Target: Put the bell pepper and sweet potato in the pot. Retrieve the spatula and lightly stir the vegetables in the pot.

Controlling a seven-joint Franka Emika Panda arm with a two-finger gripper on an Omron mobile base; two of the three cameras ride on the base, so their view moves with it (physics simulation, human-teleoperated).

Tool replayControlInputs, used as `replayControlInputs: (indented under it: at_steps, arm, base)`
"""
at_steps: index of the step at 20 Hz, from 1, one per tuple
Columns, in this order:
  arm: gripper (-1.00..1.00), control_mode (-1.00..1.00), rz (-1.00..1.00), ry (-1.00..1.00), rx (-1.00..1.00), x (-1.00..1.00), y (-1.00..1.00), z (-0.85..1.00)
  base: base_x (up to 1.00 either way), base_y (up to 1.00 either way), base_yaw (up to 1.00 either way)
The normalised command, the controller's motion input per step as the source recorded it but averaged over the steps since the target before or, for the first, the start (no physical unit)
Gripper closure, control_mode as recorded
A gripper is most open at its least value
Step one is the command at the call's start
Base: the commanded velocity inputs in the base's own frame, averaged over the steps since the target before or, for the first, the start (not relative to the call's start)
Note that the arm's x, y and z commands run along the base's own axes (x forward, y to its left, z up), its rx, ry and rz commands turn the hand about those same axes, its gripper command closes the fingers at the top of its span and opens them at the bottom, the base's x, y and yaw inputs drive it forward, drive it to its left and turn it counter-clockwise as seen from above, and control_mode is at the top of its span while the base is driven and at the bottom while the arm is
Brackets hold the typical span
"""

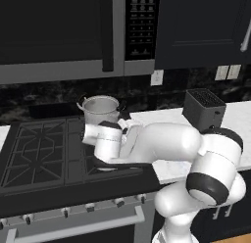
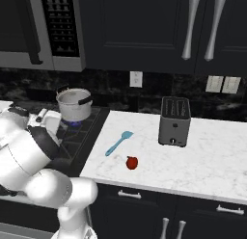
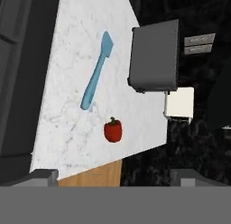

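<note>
Dark kitchen, white marble counter [image 2: 202, 156] beside black stove [image 1: 44, 154]. From the left: pot [image 1: 100, 109] on the stove's back right corner, toaster [image 1: 203, 109] on the counter. From the right: spatula [image 2: 119, 142] flat on the counter, pepper [image 2: 131, 162] just beside its handle end, toaster right of both. From the hand: gripper [image 3: 115, 177] spread wide, empty, above the stove near the pot.
</note>
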Motion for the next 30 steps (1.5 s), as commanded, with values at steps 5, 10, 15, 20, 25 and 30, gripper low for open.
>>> replayControlInputs:
  at_steps: [5, 10, 15, 20, 25, 30]
  arm:
    - [-1.00, -1.00, -0.19, 0.00, 0.17, -0.58, -1.00, 0.00]
    - [-1.00, -1.00, -0.26, 0.00, 0.22, -0.11, -1.00, 0.05]
    - [-1.00, -1.00, -0.22, 0.00, 0.25, -0.16, -1.00, -0.01]
    - [-1.00, -1.00, -0.19, 0.01, 0.21, 0.00, -1.00, -0.03]
    - [-1.00, -1.00, -0.14, 0.06, 0.14, 0.23, -0.94, -0.27]
    - [-1.00, -1.00, 0.01, -0.02, 0.18, 0.35, -0.38, -0.37]
  base:
    - [0.00, 0.00, 0.00]
    - [0.00, 0.00, 0.00]
    - [0.00, 0.00, 0.00]
    - [0.00, 0.00, 0.00]
    - [0.00, 0.00, 0.00]
    - [0.00, 0.00, 0.00]
